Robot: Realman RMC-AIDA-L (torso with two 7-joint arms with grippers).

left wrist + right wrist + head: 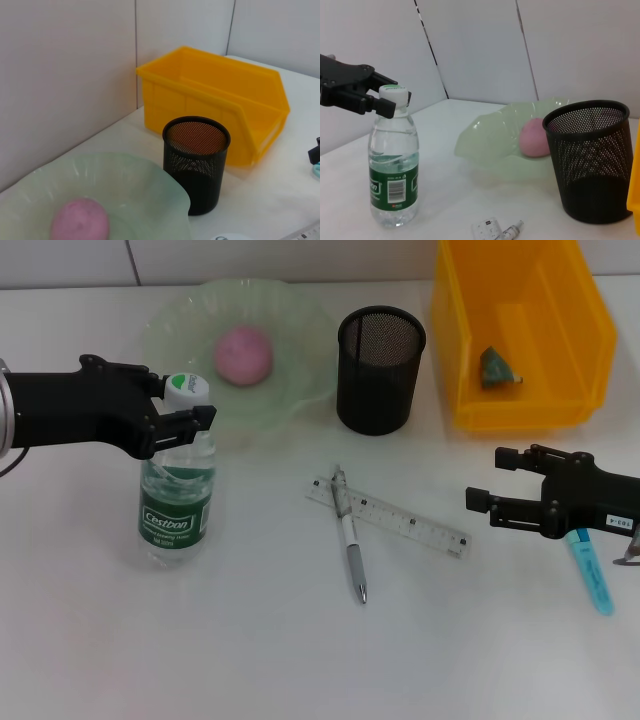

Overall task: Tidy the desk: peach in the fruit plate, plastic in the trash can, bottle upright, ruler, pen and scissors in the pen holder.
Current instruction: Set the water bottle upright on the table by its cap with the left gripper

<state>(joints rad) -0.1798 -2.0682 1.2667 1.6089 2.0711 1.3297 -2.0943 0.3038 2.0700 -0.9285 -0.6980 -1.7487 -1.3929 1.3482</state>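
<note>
A clear water bottle [178,490] with a green label stands upright at the table's left. My left gripper [185,400] is shut on its neck just under the white cap [394,93]. The pink peach [245,355] lies in the pale green fruit plate [300,330]. A black mesh pen holder [380,370] stands right of the plate. The clear ruler [400,520] and the pen [350,540] lie crossed at the table's middle. Crumpled green plastic [497,367] lies in the yellow bin [580,340]. My right gripper [495,480] hovers open over the teal scissors [592,578], which are partly hidden.
The yellow bin [215,100] stands at the back right against the wall, close beside the pen holder [196,160]. The plate's rim [150,172] nearly touches the holder.
</note>
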